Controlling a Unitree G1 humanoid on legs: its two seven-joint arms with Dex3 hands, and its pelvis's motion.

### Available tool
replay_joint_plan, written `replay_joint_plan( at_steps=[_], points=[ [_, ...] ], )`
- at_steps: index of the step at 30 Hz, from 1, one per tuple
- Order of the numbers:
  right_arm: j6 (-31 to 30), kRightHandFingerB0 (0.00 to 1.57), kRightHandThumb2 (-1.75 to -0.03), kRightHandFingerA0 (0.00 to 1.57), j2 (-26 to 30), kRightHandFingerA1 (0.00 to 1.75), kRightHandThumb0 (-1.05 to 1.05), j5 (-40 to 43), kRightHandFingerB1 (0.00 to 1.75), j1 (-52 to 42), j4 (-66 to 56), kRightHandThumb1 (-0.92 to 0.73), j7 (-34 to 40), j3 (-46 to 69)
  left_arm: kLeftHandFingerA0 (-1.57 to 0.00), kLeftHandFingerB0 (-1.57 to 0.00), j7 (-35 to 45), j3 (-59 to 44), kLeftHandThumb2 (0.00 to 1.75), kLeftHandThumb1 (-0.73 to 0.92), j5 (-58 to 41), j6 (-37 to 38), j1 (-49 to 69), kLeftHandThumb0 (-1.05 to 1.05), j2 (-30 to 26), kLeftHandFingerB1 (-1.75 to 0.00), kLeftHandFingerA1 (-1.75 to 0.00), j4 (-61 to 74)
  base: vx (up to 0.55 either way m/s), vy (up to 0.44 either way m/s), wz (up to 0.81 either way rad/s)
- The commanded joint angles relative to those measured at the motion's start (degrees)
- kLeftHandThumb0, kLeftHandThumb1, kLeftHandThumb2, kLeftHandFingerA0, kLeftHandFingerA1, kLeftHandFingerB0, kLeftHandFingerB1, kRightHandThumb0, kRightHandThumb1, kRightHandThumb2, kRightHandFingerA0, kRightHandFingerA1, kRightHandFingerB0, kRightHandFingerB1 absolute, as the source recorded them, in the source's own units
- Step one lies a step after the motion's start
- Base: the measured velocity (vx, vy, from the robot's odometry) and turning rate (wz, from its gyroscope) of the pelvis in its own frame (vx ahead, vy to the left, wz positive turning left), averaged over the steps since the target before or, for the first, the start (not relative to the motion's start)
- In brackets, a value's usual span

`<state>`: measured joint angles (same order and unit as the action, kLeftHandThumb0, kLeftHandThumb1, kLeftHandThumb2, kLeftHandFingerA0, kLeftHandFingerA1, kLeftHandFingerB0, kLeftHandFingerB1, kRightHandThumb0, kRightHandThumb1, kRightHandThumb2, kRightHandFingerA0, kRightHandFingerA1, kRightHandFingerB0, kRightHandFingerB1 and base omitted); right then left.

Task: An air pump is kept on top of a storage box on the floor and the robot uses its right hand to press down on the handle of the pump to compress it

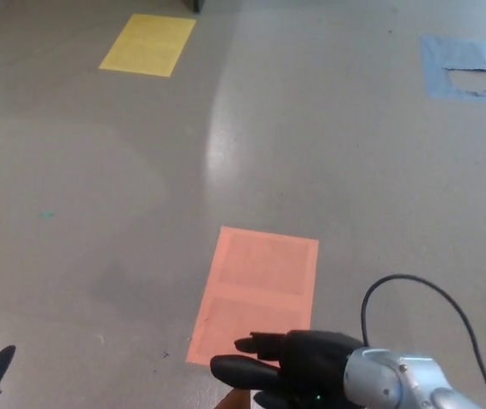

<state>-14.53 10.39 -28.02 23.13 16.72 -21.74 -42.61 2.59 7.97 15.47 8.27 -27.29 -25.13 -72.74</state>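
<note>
A lab or test hall — bare grey floor point(328, 145) marked with yellow point(147, 44), orange point(257, 294) and blue point(465, 68) patches.

At lower right, the right hand point(298, 375) is glossy black with thick fingers point(239, 370), a silver metal wrist point(388, 383), and a black cable point(413, 294) looping above it.

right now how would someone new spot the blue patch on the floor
Start from the grey floor and look to its far right corner, well beyond the right hand. The blue patch lies flat there. Unlike the yellow sheet at far left and the orange sheet near the hand, it is blue with a torn, ragged hole showing grey.
</note>
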Motion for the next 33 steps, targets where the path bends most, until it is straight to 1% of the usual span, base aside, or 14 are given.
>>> replay_joint_plan(
  at_steps=[1,2,3,5,6,11,15,22,27,28,29,30,31,33],
  points=[
    [4.6,0.0,-1.16,0.0,-8.2,0.12,-0.92,-2.2,0.11,2.6,29.2,-0.82,10.4,-0.5,-0.11,-0.07,1.2,-0.9,0.7,0.92,-0.4,1.9,1.3,-0.74,-1.8,-0.2,-0.31,0.0,0.0,0.0,0.0],
    [4.9,0.0,-1.16,0.0,-9.2,0.12,-0.92,-2.1,0.11,3.0,31.9,-0.82,11.3,-0.2,-0.07,-0.08,1.3,-0.6,1.09,0.8,-0.1,1.8,1.3,-0.8,-1.9,-0.22,-0.42,0.0,0.0,0.0,0.0],
    [5.1,0.0,-1.16,0.0,-9.8,0.11,-0.93,-2.1,0.1,3.3,33.8,-0.82,11.9,0.0,-0.12,-0.06,1.3,-0.7,0.7,0.92,-0.2,1.9,1.4,-0.73,-1.9,-0.2,-0.31,0.0,0.0,0.0,0.0],
    [5.3,0.0,-1.16,0.0,-11.1,0.11,-0.92,-2.0,0.1,3.9,37.2,-0.82,12.8,0.4,-0.12,-0.06,1.3,-0.8,0.7,0.92,-0.4,2.1,1.4,-0.74,-1.8,-0.2,-0.32,0.0,0.0,0.0,0.0],
    [5.2,0.0,-1.16,0.0,-11.7,0.1,-0.92,-2.0,0.1,4.2,38.9,-0.82,13.2,0.4,-0.05,0.0,1.2,-1.0,1.09,0.76,-0.5,2.2,1.5,-0.71,-1.8,-0.28,-0.45,0.0,0.0,0.0,0.0],
    [5.8,0.0,-1.14,0.0,-13.9,0.11,-0.9,-2.1,0.11,5.1,45.2,-0.81,14.6,0.6,-0.14,0.0,1.3,-1.2,1.07,0.76,-0.8,2.2,1.5,-0.75,-1.6,-0.28,-0.48,0.1,0.0,0.0,0.0],
    [6.1,0.0,-1.12,0.0,-15.7,0.14,-0.86,-2.1,0.14,4.5,49.4,-0.78,15.9,1.0,-0.05,0.0,1.3,-0.7,1.1,0.76,-0.3,2.9,2.6,-0.72,-1.6,-0.28,-0.44,0.1,0.0,0.0,0.0],
    [6.8,0.0,-1.12,0.0,-17.1,0.13,-0.86,-2.9,0.14,3.7,53.7,-0.79,17.5,1.0,-0.15,0.0,1.2,-0.7,1.08,0.76,-0.4,3.9,4.3,-0.75,-1.4,-0.28,-0.49,0.4,0.0,0.0,0.0],
    [7.2,0.0,-1.11,0.0,-18.1,0.12,-0.86,-3.8,0.12,3.6,56.4,-0.79,18.4,0.4,-0.12,0.0,1.5,-0.8,1.07,0.76,-0.6,4.2,5.2,-0.76,-1.2,-0.27,-0.47,0.8,0.0,0.0,0.0],
    [7.5,0.0,-1.1,0.0,-18.5,0.13,-0.86,-4.0,0.13,3.6,57.2,-0.78,19.1,0.4,-0.04,-0.03,1.6,-0.4,1.09,0.75,-0.1,3.9,5.2,-0.7,-1.3,-0.28,-0.44,0.9,0.0,0.0,0.0],
    [8.0,0.0,-1.1,0.0,-18.7,0.13,-0.86,-4.1,0.14,3.5,57.8,-0.77,19.8,0.6,-0.03,-0.11,1.9,-0.1,1.08,0.79,0.2,3.4,5.0,-0.8,-1.2,-0.23,-0.4,1.0,0.0,0.0,0.0],
    [8.3,0.0,-1.1,0.0,-18.8,0.13,-0.86,-4.1,0.14,3.6,58.2,-0.77,20.1,0.8,-0.03,-0.11,1.9,-0.1,1.08,0.79,0.2,3.2,5.0,-0.8,-1.1,-0.23,-0.4,1.0,0.0,0.0,0.0],
    [8.6,0.0,-1.1,0.0,-18.9,0.14,-0.86,-4.3,0.14,3.5,58.5,-0.76,20.7,0.7,-0.11,-0.07,2.0,-0.4,0.69,0.92,-0.1,3.7,5.0,-0.71,-1.0,-0.21,-0.31,1.1,0.0,0.0,0.0],
    [8.9,0.0,-1.1,0.0,-19.1,0.13,-0.86,-4.6,0.14,3.6,59.0,-0.76,21.1,0.8,-0.12,-0.07,1.9,-0.3,0.69,0.92,0.0,4.0,5.0,-0.71,-1.0,-0.21,-0.31,1.2,0.0,0.0,0.0]
  ],
)
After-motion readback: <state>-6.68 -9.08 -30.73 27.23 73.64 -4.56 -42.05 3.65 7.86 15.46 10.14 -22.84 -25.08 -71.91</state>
